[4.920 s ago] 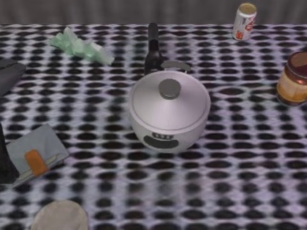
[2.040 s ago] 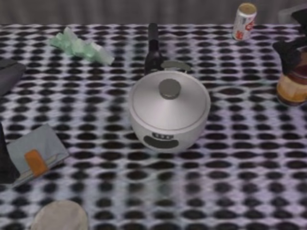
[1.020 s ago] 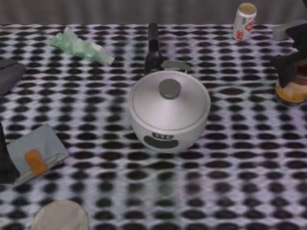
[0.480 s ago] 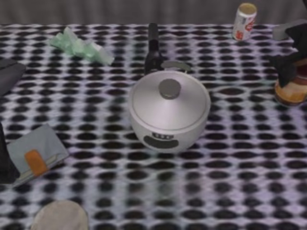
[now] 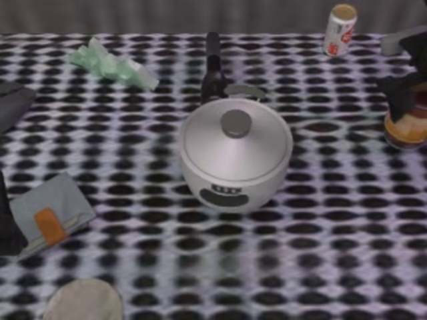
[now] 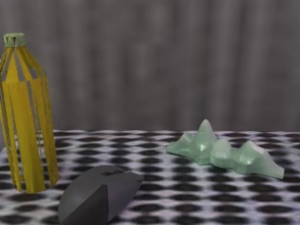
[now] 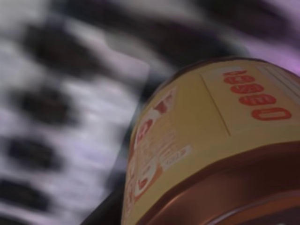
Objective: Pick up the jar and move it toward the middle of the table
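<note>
Dotted table (image 5: 320, 220), white pot (image 5: 235, 155) at centre. Jar (image 5: 407, 128) sits near the right edge, well apart from the pot. Right gripper (image 5: 407, 93) is directly over its lid, dark fingers down around the top; looks clamped on the jar, though contact is hard to confirm. Right wrist view: jar label fills the frame. Left arm parked at the left edge, claw state cannot tell.

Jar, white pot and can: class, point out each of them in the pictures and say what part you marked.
jar (image 5: 405, 131), top view, amber glass side below the right gripper.
white pot (image 5: 235, 148), top view, its domed lid.
can (image 5: 339, 32), top view, its white-and-red side.
</note>
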`<state>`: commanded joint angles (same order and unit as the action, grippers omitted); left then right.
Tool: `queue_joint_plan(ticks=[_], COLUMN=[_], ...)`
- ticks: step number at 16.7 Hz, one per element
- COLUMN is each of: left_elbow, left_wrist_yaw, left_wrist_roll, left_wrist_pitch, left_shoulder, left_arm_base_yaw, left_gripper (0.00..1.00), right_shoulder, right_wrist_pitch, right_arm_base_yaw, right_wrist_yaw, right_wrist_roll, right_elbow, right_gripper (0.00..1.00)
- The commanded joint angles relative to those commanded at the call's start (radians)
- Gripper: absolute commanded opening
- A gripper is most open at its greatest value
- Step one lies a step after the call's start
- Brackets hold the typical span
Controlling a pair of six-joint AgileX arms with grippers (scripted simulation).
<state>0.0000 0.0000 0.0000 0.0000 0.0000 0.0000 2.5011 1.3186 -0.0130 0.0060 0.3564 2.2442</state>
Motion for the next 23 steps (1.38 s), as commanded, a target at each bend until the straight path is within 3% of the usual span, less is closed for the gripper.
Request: queue_joint_plan(ticks=[9,16,23], left_elbow=[0.0,0.0,0.0], left_wrist_yaw=[0.0,0.0,0.0], left_wrist_roll=[0.0,0.0,0.0], left_wrist_pitch=[0.0,0.0,0.0], left_shoulder=[0.0,0.0,0.0], left_arm_base_yaw=[0.0,0.0,0.0], left_gripper=[1.0,1.0,1.0], right_shoulder=[-0.441,-0.457,-0.358], right_wrist_pitch=[0.043,0.046,0.005], right_arm_base_yaw=[-0.014,-0.018,-0.142], right_wrist_yaw=[-0.005,-0.005,-0.004], right_wrist_roll=[-0.004,-0.021,-0.341], right_elbow=[-0.388,-0.408,-0.353], right_gripper=[0.0,0.0,0.0])
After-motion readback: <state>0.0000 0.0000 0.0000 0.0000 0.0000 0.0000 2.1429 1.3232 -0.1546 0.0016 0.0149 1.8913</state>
